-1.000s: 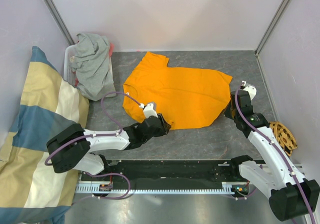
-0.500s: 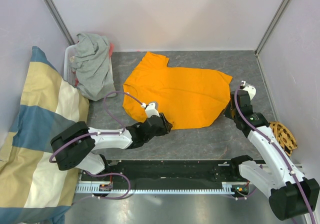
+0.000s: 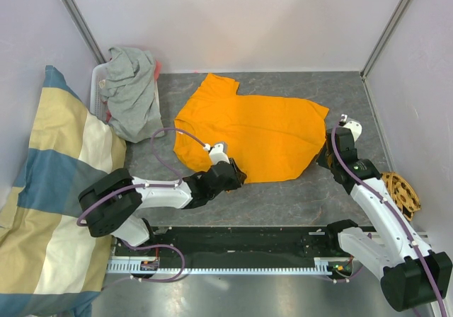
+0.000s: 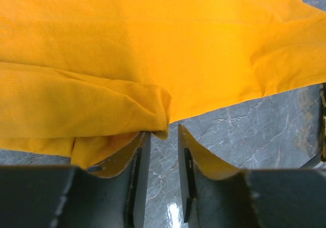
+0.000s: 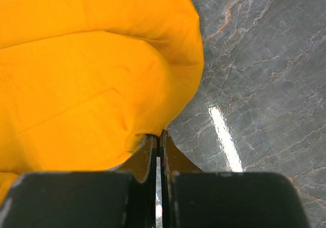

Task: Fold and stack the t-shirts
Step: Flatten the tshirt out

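Observation:
The orange t-shirt (image 3: 248, 129) lies spread on the grey table, neck to the left. My left gripper (image 3: 231, 173) is at the shirt's front hem, left of centre. In the left wrist view the gripper (image 4: 163, 130) stands open by a narrow gap, and a folded corner of the orange t-shirt (image 4: 153, 34) hangs at its left fingertip. My right gripper (image 3: 325, 154) is at the shirt's right edge. In the right wrist view it (image 5: 159, 134) is shut, pinching the bunched edge of the orange t-shirt (image 5: 91, 70). The grey t-shirt (image 3: 131, 90) lies crumpled over a white basket (image 3: 95, 90) at the back left.
A large cream-and-blue cloth (image 3: 49, 189) lies off the table's left side. A tan woven disc (image 3: 401, 193) sits by the right wall. Walls close in the table at the back and on both sides.
My left gripper has slid a little to the right along the front hem and its jaws have narrowed. The right arm has not moved.

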Motion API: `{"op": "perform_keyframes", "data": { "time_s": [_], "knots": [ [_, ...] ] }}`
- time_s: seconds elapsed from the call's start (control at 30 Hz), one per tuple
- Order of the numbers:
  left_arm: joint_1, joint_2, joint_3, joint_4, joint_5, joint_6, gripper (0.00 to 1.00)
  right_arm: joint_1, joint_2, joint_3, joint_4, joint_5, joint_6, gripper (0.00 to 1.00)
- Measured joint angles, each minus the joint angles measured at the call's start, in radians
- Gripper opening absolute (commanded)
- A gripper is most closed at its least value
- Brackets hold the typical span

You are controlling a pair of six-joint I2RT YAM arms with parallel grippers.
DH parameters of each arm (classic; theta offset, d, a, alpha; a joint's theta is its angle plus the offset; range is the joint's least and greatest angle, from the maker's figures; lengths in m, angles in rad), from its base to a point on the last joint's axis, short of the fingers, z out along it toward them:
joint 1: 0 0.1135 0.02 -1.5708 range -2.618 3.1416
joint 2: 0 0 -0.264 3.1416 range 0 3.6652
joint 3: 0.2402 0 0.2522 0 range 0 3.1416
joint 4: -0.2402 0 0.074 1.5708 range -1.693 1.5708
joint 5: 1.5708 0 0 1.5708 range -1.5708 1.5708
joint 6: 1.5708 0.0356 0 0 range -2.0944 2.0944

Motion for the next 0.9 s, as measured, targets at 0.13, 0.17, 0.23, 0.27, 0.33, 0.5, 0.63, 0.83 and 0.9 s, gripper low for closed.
{"op": "perform_keyframes", "data": {
  "time_s": [0.13, 0.17, 0.23, 0.27, 0.33, 0.5, 0.63, 0.83, 0.9],
  "knots": [
    [0.000, 0.011, 0.002, 0.002, -0.003, 0.008, 0.12, 0.000, 0.000, 0.000, 0.000, 0.000, -0.001, 0.00],
    [0.000, 0.014, 0.003, 0.002, -0.006, 0.009, 0.08, 0.000, 0.000, 0.000, 0.000, 0.000, -0.001, 0.00],
    [0.000, 0.019, 0.009, 0.001, -0.015, 0.013, 0.02, 0.000, 0.000, 0.000, 0.000, 0.000, -0.001, 0.00],
    [0.000, 0.021, 0.014, -0.002, -0.021, 0.016, 0.02, 0.000, 0.000, 0.000, 0.000, 0.000, -0.001, 0.00],
    [0.000, 0.021, 0.021, -0.006, -0.027, 0.020, 0.02, 0.000, 0.000, 0.000, 0.000, 0.000, -0.001, 0.00],
    [0.000, -0.005, 0.033, -0.072, -0.049, 0.042, 0.02, 0.000, 0.000, 0.000, 0.000, 0.000, -0.001, 0.00],
    [0.000, -0.099, 0.066, -0.219, -0.069, 0.080, 0.02, 0.000, -0.001, 0.000, 0.000, 0.000, 0.000, 0.00],
    [0.001, -0.303, 0.169, -0.415, -0.111, 0.160, 0.02, 0.000, 0.000, 0.000, 0.000, 0.000, 0.000, 0.00],
    [0.005, -0.354, 0.197, -0.467, -0.116, 0.184, 0.02, 0.000, 0.000, 0.000, 0.000, 0.000, 0.000, 0.00]
  ]
}}
